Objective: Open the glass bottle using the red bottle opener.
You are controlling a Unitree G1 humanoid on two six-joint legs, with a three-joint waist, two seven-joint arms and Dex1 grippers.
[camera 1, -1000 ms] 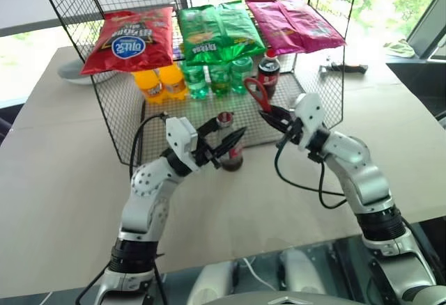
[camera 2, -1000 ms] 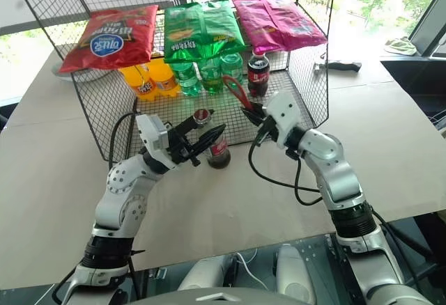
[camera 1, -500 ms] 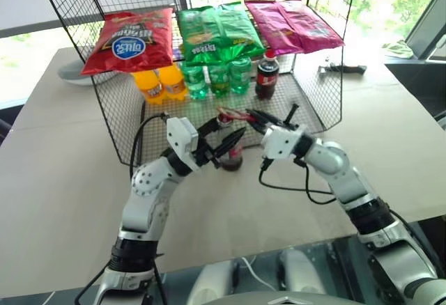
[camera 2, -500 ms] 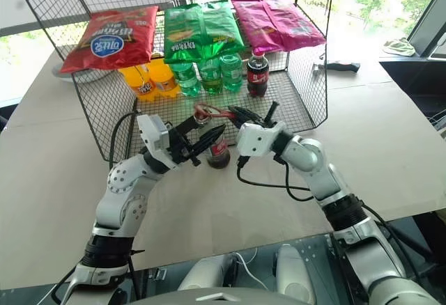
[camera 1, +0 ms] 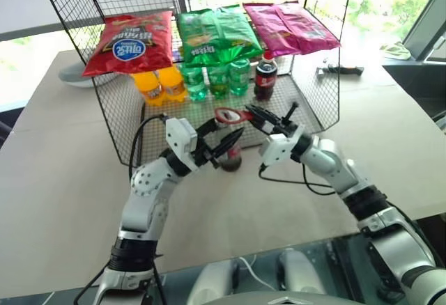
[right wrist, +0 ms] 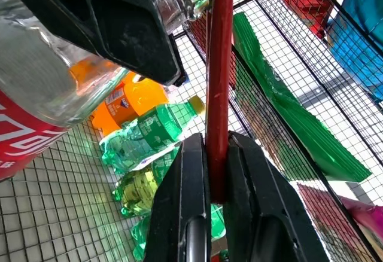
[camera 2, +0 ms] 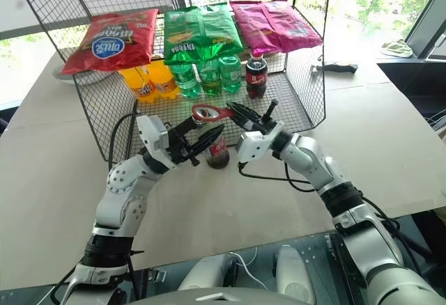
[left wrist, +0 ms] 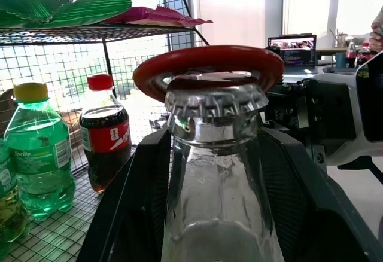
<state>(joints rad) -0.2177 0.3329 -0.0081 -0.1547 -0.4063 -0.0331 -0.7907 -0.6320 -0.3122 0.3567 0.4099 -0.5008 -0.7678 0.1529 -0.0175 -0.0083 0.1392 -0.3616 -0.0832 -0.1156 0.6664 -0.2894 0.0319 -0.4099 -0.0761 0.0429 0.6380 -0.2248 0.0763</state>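
Holding the glass bottle [camera 1: 228, 153] steady, left gripper [camera 1: 224, 138] clamps it — right gripper [camera 1: 256, 116] pinches the red bottle opener [camera 1: 230, 115], ring over the cap [left wrist: 216, 101] — prying's still left.

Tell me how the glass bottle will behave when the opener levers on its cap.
The glass bottle is tall and slim, so probably tippy; the left gripper around it should steady it. Smooth glass might slip. The red bottle opener looks rigid.
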